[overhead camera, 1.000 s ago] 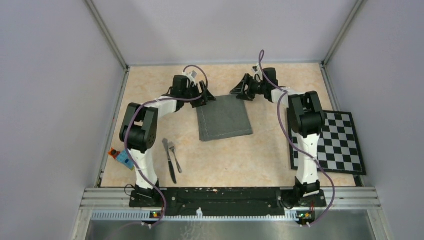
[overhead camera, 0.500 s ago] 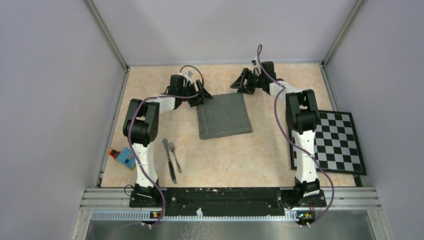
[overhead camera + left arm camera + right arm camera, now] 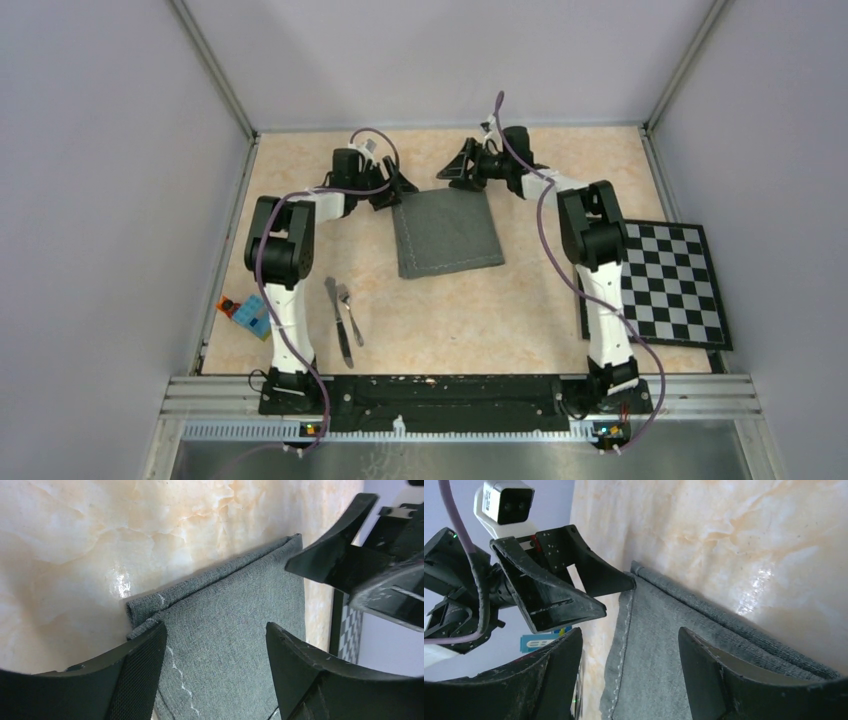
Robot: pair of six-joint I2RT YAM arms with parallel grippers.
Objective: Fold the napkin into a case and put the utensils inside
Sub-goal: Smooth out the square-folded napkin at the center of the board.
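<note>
The dark grey napkin [image 3: 447, 235] lies flat mid-table, and its far edge shows two layers in the left wrist view [image 3: 235, 630]. My left gripper [image 3: 393, 189] hovers open over the far left corner, cloth showing between its fingers [image 3: 216, 626]. Over the far edge, just right of it, my right gripper [image 3: 457, 172] is open too, with napkin [image 3: 659, 650] under its gap [image 3: 630, 630]. Neither gripper holds anything. The utensils lie side by side near the left arm: a silver knife [image 3: 338, 320] and a shorter fork [image 3: 350, 312].
A black-and-white checkered board [image 3: 665, 285] lies at the right side of the table. A small blue and orange object [image 3: 243, 314] sits by the left edge. Grey walls close in the table at the back and sides. The two grippers are close together.
Both grippers have shifted toward the napkin's far edge. The right one moved leftward, closer to the left gripper, and its jaws opened slightly wider. Napkin and utensils have not moved.
</note>
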